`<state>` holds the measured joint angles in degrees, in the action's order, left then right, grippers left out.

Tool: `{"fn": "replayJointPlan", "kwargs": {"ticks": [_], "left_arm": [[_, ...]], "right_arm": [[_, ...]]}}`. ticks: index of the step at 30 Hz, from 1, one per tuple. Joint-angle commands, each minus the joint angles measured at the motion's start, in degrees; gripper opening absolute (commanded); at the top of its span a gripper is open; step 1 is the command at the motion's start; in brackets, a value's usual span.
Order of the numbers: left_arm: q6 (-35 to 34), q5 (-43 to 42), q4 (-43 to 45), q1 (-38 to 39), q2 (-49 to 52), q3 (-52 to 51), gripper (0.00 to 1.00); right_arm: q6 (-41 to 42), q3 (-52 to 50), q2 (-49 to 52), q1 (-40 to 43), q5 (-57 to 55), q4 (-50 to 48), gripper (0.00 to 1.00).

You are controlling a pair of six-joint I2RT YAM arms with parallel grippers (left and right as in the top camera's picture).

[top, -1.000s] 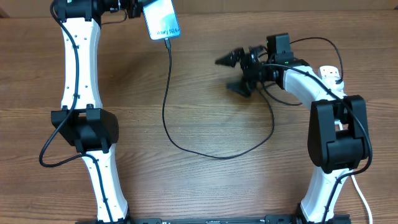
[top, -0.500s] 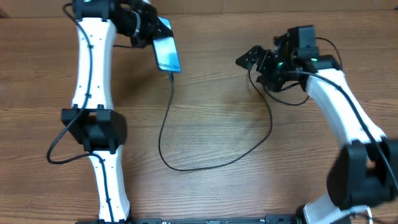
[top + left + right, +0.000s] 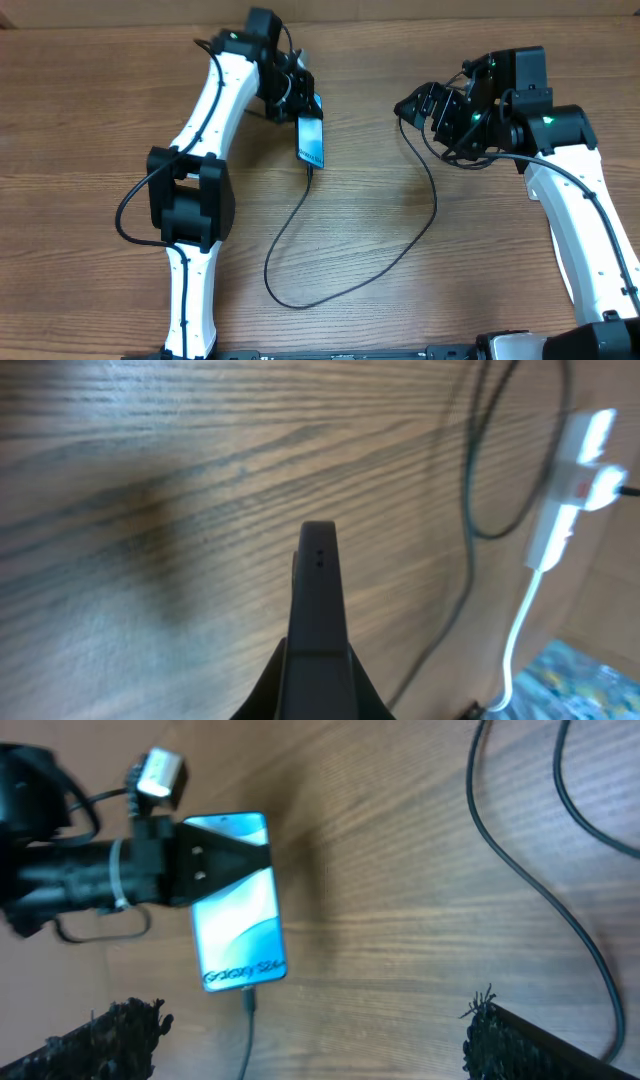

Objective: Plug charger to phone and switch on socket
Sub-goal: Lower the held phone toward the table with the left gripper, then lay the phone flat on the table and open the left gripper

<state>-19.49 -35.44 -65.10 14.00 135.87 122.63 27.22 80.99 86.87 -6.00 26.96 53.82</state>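
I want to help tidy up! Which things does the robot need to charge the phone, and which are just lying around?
Needed for the job:
- slim blue-screened smartphone, held in the left gripper
- long thin black charger cable
- narrow white power strip with red switches

Just there:
- brown wooden table
- blurry blue patterned patch, too blurred to tell what it is

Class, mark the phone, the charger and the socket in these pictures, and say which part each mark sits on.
phone [image 3: 240,935], right wrist view: middle of its lit screen.
charger [image 3: 436,200], overhead view: right-hand run of the black cable.
socket [image 3: 560,520], left wrist view: white body of the strip.
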Motion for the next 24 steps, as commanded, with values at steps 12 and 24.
{"fn": "replayJointPlan", "kwargs": {"ticks": [12,24], "left_arm": [[-10.93,-0.28,23.41,3.98,-2.05,-19.50,0.04],[-11.02,1.36,24.41,4.04,-2.05,-20.13,0.04]], "right_arm": [[-3.78,0.48,-1.25,-0.37,-1.46,4.61,1.00],[-4.81,0.44,-1.25,-0.37,-1.46,5.01,1.00]]}}
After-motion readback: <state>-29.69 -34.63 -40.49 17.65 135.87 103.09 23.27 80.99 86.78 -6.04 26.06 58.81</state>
